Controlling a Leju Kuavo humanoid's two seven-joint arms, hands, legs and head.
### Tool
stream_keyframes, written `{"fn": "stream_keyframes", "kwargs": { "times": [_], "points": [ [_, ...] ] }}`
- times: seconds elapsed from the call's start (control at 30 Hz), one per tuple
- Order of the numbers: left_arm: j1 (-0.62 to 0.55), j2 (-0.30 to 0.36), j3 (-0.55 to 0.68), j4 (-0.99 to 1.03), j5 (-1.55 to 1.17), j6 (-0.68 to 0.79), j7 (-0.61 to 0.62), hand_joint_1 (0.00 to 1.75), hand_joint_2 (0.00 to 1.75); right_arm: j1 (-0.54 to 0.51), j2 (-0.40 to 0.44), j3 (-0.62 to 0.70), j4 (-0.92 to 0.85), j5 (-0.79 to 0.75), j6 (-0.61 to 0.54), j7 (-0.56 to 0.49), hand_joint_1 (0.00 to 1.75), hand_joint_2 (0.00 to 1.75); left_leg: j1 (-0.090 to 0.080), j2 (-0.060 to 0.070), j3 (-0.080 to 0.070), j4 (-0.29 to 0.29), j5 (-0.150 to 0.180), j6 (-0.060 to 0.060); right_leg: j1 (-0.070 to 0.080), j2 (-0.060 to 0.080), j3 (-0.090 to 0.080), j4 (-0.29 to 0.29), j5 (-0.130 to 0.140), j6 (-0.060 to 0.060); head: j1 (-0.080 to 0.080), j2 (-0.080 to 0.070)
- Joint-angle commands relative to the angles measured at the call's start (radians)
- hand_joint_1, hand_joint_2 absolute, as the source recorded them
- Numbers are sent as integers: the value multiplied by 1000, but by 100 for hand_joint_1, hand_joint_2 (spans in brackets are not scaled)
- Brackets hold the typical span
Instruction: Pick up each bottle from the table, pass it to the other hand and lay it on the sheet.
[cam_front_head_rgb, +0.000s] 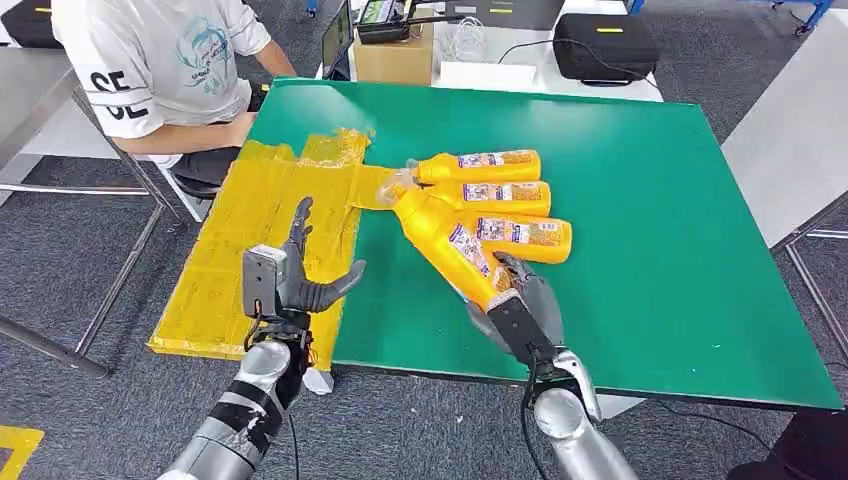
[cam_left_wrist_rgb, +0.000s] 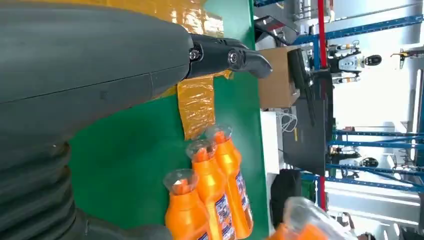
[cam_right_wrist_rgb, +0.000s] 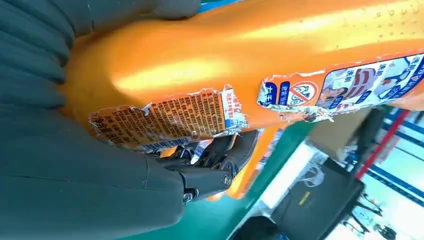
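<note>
right hand (cam_front_head_rgb: 522, 300): wrapped around base end of a bottle (cam_front_head_rgb: 447, 240), fingers closed on it; torn label visible against the palm in right wrist view
held bottle: tilted, cap end pointing toward the yellow sheet (cam_front_head_rgb: 262, 230), base held up well above the table; crosses in front of the nearest lying bottle
left hand (cam_front_head_rgb: 300, 272): empty, fingers spread, thumb out toward the held bottle; above the sheet's front part, well apart from all bottles
lying bottles: three side by side on green table (cam_front_head_rgb: 640, 200), caps toward the sheet; far one (cam_front_head_rgb: 480, 166), middle one (cam_front_head_rgb: 500, 195), near one (cam_front_head_rgb: 525, 238); neighbours touching or just beside each other
caps: clear, reaching a narrow yellow strip of the sheet
sheet: crinkled, covers left side of table, hangs past the left edge
person (cam_front_head_rgb: 160, 70): seated behind far left corner, white shirt
background: cardboard box (cam_front_head_rgb: 393, 55) and black case (cam_front_head_rgb: 604, 45) on white table behind
</note>
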Motion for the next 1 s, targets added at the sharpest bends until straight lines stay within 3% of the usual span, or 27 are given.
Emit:
{"fn": "stream_keyframes", "kwargs": {
  "times": [0.03,0.27,0.47,0.6,1.0],
  "points": [
    [-79,-1,-61,67,49,-72,38,0,175,-20,58,5,-7,-53,-76,-81,175,175,1,1,3,1,-2,-1,1,0,3,0,-2,-2,0,0],
    [-97,14,-149,53,231,-322,120,0,175,-163,35,46,212,-18,-79,-170,175,175,0,3,2,0,-1,-1,0,2,2,-1,0,-1,0,0],
    [-101,17,-159,53,256,-350,135,0,175,-180,33,58,234,-2,-79,-173,175,175,0,2,4,0,-1,-1,0,1,4,-1,-1,-2,0,0],
    [-111,22,-171,43,366,-455,180,0,175,-206,35,91,270,16,-58,-182,175,175,0,2,2,0,-1,-1,0,1,2,0,0,-1,0,0],
    [-141,-18,-199,65,390,-396,196,0,175,-228,78,252,377,130,-57,-189,175,175,0,2,1,0,-1,-1,1,0,2,0,0,-1,0,0]
  ]
}}
